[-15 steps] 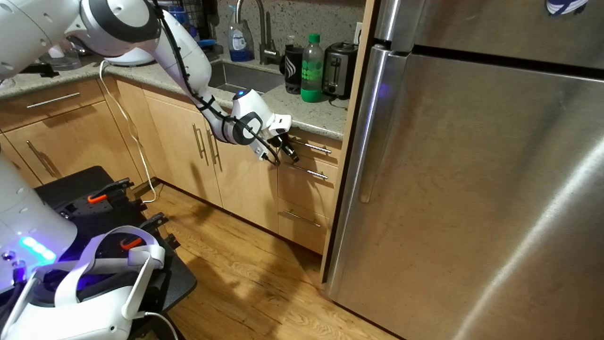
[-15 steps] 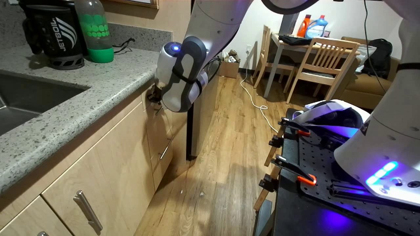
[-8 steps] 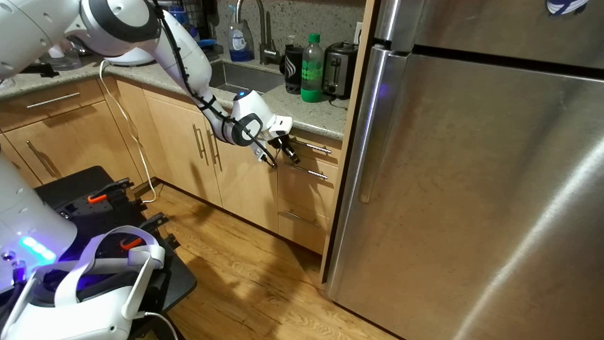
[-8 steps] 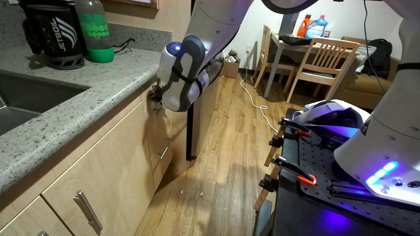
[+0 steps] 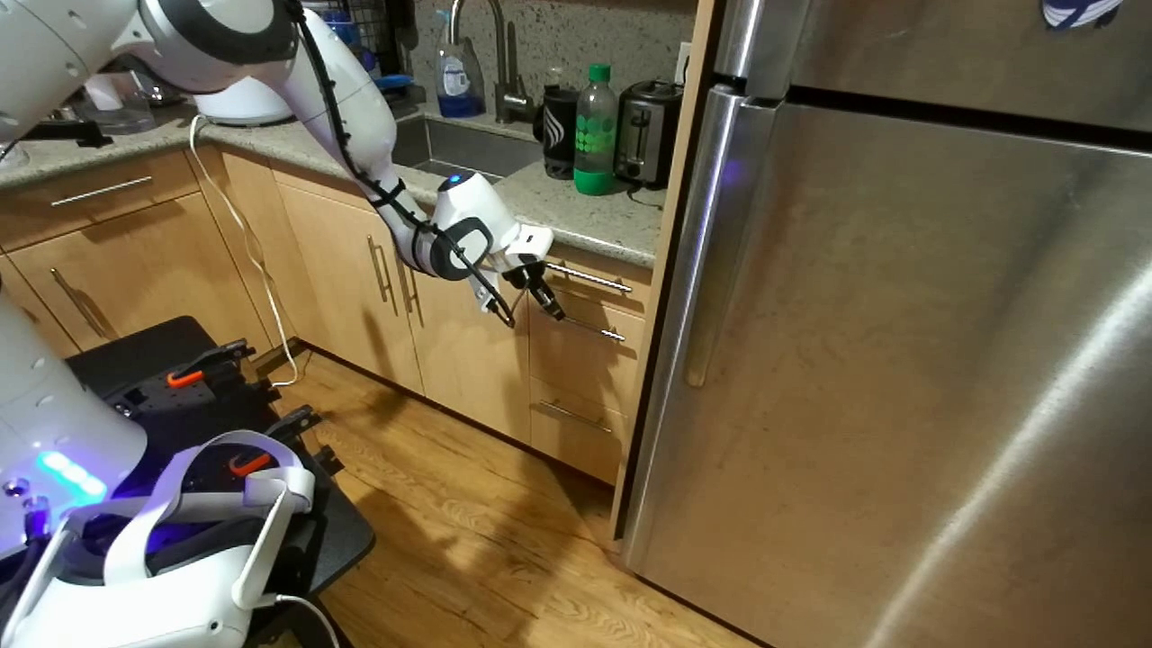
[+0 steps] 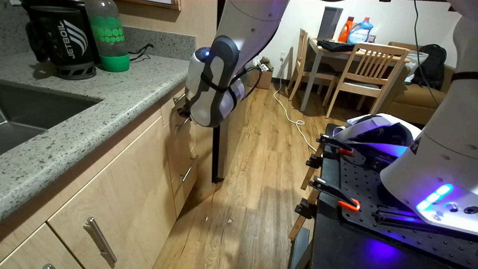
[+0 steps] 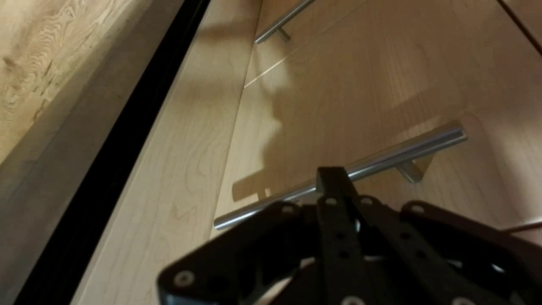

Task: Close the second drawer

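The second drawer (image 5: 576,362) is the light maple middle front of the stack; its front looks flush with the fronts around it in both exterior views (image 6: 181,149). It fills much of the wrist view (image 7: 360,93). No inside or packets show. Its silver bar handle (image 5: 608,334) crosses the wrist view (image 7: 381,161) behind the fingertips. My gripper (image 5: 556,315) is just in front of this handle, near its end by the cabinet door. In the wrist view my gripper (image 7: 336,180) is shut with its fingertips together and nothing between them; contact with the handle cannot be told.
A slimmer drawer (image 5: 621,270) lies above and a bottom drawer (image 5: 576,450) below. The granite counter (image 5: 594,220) overhangs the drawers. The steel fridge (image 5: 900,360) and a wood side panel (image 7: 190,178) stand beside them. A bottle (image 5: 594,135) stands on the counter.
My gripper has pulled back a little from the drawer fronts. More of the upper drawer's handle shows. The drawers look unmoved.
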### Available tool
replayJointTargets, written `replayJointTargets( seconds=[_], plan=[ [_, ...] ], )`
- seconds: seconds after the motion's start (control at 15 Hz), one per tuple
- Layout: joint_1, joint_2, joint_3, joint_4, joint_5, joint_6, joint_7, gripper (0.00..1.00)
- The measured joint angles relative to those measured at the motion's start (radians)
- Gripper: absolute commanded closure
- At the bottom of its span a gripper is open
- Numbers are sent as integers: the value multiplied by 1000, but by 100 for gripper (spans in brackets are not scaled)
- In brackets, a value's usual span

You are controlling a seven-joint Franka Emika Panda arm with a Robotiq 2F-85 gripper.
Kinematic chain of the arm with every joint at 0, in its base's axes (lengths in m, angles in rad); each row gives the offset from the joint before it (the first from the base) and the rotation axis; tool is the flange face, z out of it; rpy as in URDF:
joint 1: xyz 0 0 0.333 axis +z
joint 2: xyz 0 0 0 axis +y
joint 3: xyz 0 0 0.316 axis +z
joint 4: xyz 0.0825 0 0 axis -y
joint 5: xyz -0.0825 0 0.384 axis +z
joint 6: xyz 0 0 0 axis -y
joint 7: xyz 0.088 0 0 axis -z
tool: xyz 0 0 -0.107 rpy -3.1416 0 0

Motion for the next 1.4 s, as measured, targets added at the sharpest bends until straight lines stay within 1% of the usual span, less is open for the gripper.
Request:
replayJointTargets(
  seconds=[0.27,0.4,0.6,0.67,1.0,1.07,1.2,1.4],
  plan=[
    [26,-58,-6,-97,0,15,-20,100],
    [30,-99,1,-159,-1,62,-57,100],
    [19,-176,29,-271,-3,173,-135,100],
    [12,-202,40,-303,-4,195,-161,100],
    [-10,-304,73,-403,-16,213,-274,99],
    [-30,-327,95,-418,-49,213,-296,99],
    [-103,-382,175,-459,-143,208,-336,99],
    [-248,-460,309,-519,-288,151,-389,99]
  ],
)
